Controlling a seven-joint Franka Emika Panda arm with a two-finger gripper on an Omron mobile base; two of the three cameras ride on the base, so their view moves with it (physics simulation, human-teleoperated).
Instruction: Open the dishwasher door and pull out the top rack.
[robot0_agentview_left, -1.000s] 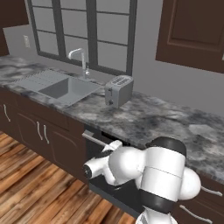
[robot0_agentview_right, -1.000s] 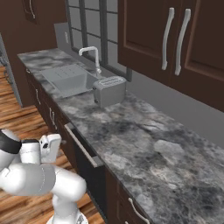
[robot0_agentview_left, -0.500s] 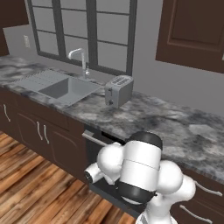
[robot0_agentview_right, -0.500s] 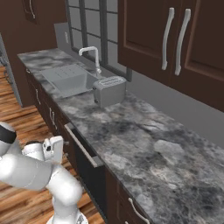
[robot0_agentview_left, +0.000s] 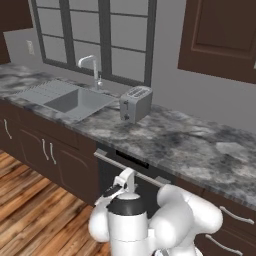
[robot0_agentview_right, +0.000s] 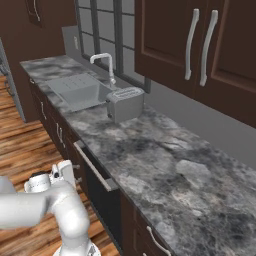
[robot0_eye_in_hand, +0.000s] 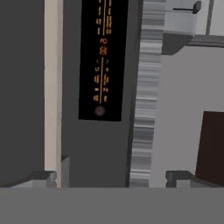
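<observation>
The dishwasher door is a black panel under the counter, and it stands shut. Its long silver handle runs across near the top, under the control strip with orange marks. My gripper hovers right in front of the handle, open, with nothing between its fingers. From the right, the gripper sits just left of the handle, apart from it. The hand view is rolled, so the handle runs upright by the left fingertip. The top rack is hidden behind the shut door.
A toaster stands on the marble counter above the dishwasher. A sink with a faucet lies to the left. Brown cabinet doors flank the dishwasher. Wooden floor spreads in front.
The arm has folded lower and the hand has turned and sunk a little, ending near the dishwasher handle. The jaws stay open and the door has not moved.
</observation>
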